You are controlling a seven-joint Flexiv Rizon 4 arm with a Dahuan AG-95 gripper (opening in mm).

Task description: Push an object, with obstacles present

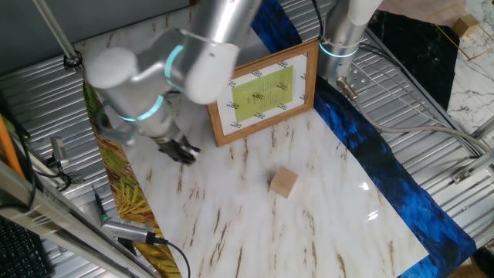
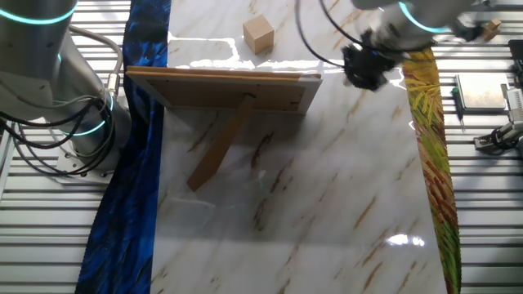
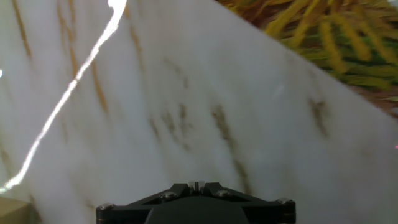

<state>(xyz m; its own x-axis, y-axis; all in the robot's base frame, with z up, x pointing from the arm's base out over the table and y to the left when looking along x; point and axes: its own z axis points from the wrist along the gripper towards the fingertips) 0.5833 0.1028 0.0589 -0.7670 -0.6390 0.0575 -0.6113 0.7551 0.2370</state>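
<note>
Marble-patterned tabletop [image 1: 231, 216], white with brown veining, carries everything. Small tan wooden cube [image 1: 283, 183] sits right of centre in one fixed view, lying free, nothing touching it; in the other fixed view it is at top centre [image 2: 258, 35], beyond the frame. Wood picture frame [image 1: 266, 93] stands propped on its rear strut in the upper middle, yellow-green sheet facing the cube.

End effector [image 1: 179, 149] hangs low over the left part of the tabletop, near the yellow leaf-print cloth [image 1: 127, 193], well apart from the cube. Finger state: closed, empty. Fingers are dark and blurred in both fixed views, and hand view shows the closed fingers [image 3: 196, 202] over bare marble, with a pale corner at lower left that may be the cube.

Step in hand, as judged: approach, before contact. No push begun.

Next move calls for bringing the fingers down level with the cube's side, on the face opposite the intended travel, then a straight slide. Risk: a push toward the upper part of the picture would drive the cube into the frame and could tip it.
</note>
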